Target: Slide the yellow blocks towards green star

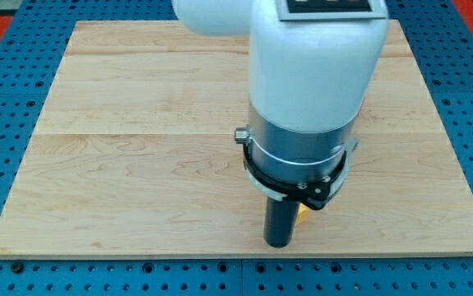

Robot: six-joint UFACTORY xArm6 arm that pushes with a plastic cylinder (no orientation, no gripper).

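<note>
My tip (279, 243) sits low on the near side of the wooden surface (121, 164), touching 1 yellow block (301, 215) peeking out just right of it, presumably to push it, while the arm hides any green star.

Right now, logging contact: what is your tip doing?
No jaws. My tip rests on the wooden board, beside a yellow block mostly hidden behind the rod; contact cannot be told.
</note>
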